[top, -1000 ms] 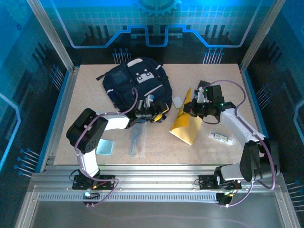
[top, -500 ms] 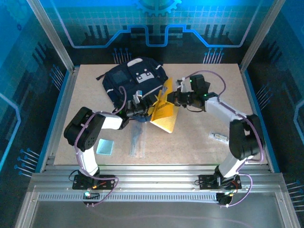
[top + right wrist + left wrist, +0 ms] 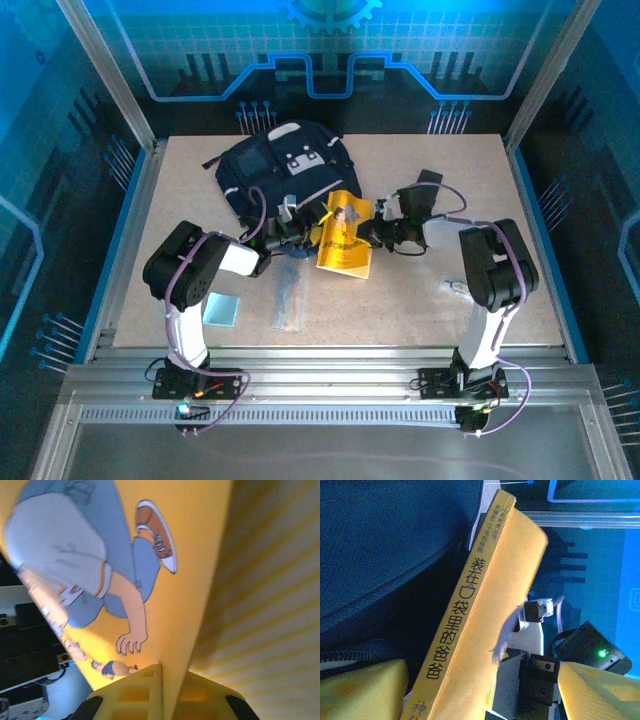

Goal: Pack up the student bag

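At the table's [image 3: 430, 300] centre, beside the backpack [image 3: 270, 170]: my right gripper [image 3: 378, 234] pinches the yellow book [image 3: 343, 240] by 1 edge; my left gripper [image 3: 302, 233] gapes wide, the book's spine between its fingers.

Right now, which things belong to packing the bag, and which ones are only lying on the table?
In use:
- bag
- yellow book, gripped by the right gripper beside the bag
- left gripper, open, at the bag

Lying untouched, perhaps for later:
- clear pouch
- pale square
- small packet
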